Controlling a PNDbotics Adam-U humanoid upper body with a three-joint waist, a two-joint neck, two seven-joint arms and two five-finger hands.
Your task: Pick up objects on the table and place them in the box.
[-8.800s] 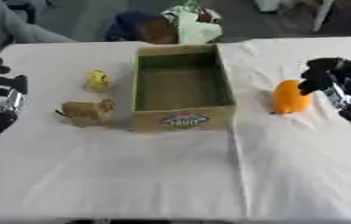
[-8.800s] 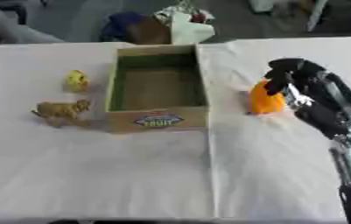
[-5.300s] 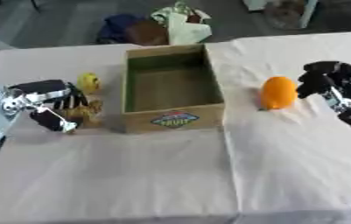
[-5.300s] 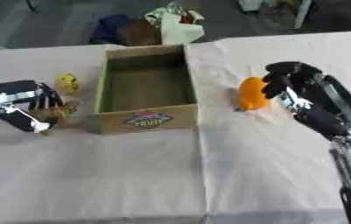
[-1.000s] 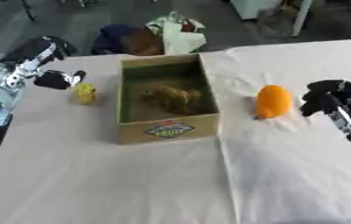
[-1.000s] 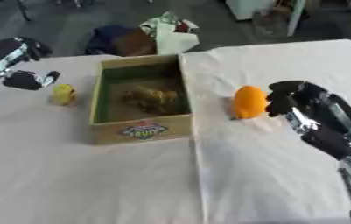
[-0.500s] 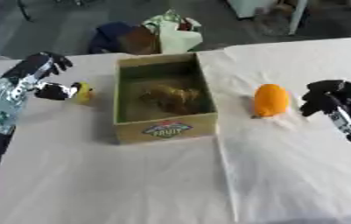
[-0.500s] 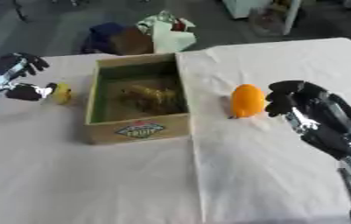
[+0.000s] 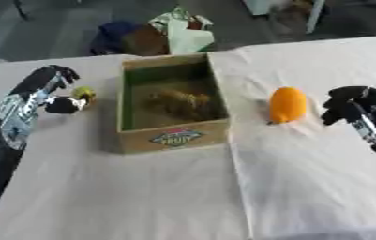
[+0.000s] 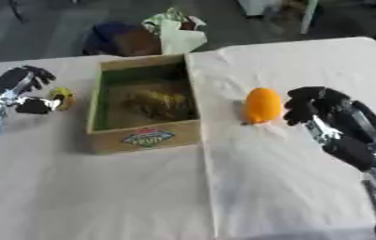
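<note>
— What is the left hand doing?
— Its open fingers reach for the yellow toy, just left of the box, ready to lift it in beside the brown toy.
— And the right hand?
— Curled, holding nothing, just right of the orange on the counter, likely next.

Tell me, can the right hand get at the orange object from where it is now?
Probably yes. The orange object lies on open cloth right of the box, and the right hand sits just beside it with nothing between them. The left hand is busy at the small yellow object.
</note>
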